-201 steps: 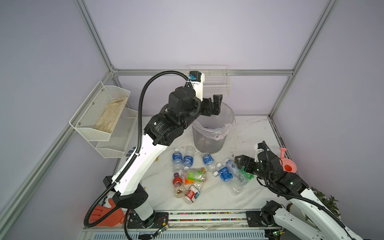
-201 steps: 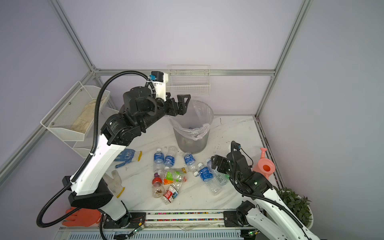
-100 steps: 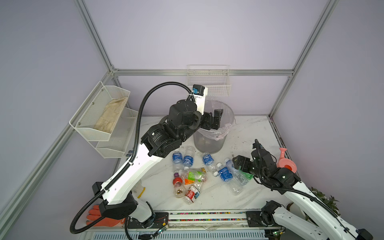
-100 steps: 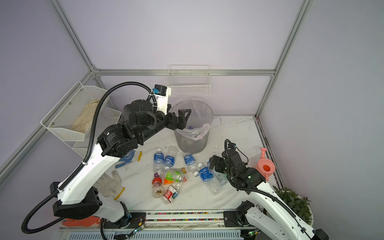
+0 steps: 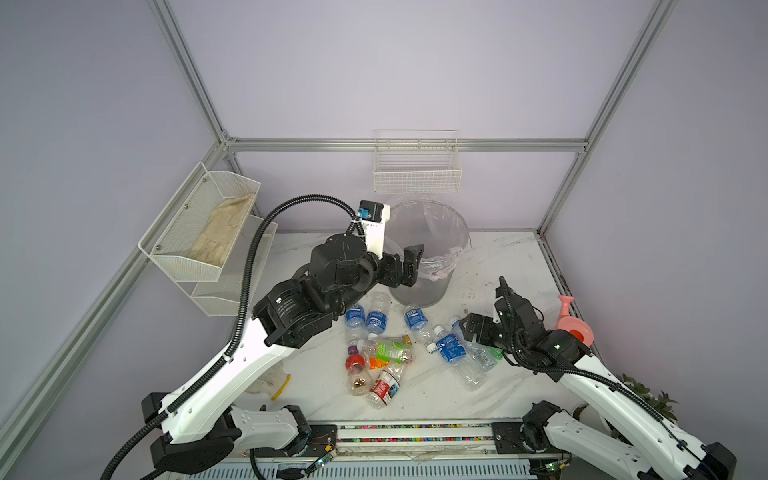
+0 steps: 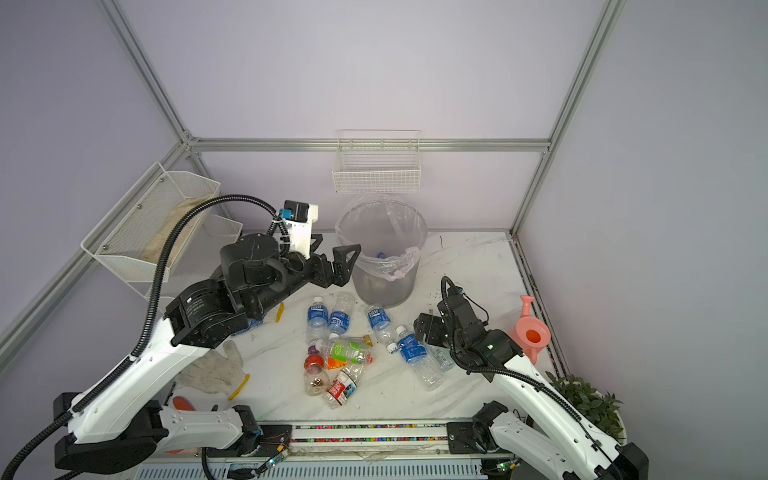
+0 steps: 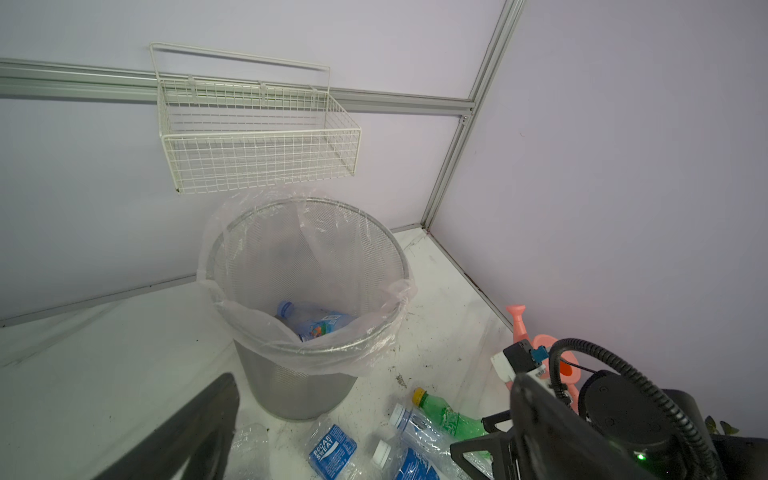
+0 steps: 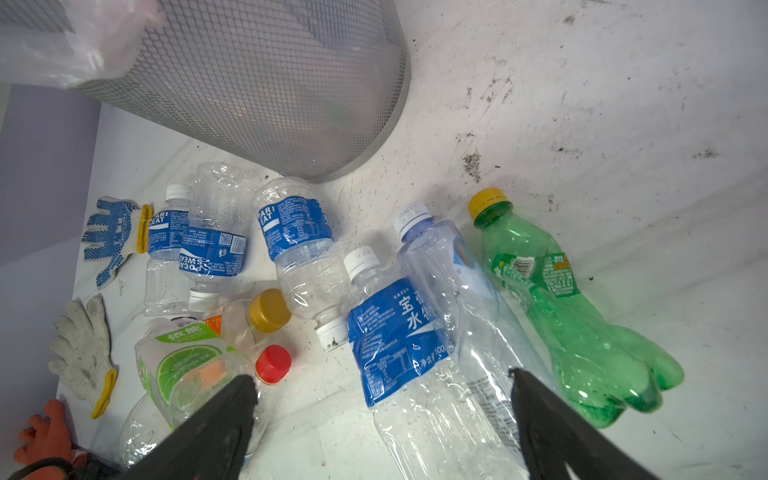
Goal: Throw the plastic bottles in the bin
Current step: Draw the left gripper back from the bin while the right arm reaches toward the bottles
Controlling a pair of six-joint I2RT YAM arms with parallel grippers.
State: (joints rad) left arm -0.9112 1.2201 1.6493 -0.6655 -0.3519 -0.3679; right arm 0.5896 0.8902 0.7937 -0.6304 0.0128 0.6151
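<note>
Lying scattered on the white table (image 5: 498,257) just before the bin (image 5: 419,291): clear crumpled plastic bottles (image 5: 451,348), mostly blue-labelled. Upright, grey mesh, bag-lined, holding one blue-labelled bottle (image 7: 320,324).

This is a robot test cell in a lab. An aluminium-profile frame (image 5: 405,144) holds plain lilac wall panels (image 5: 374,75) around a white marble-look tabletop (image 5: 498,257). 2 white-and-black robot arms (image 5: 232,374) stand on a rail (image 5: 415,430) at its front edge, black corrugated cable conduit (image 5: 248,270) looping in the open, and white wire baskets (image 5: 417,183) hang on the walls.
</note>
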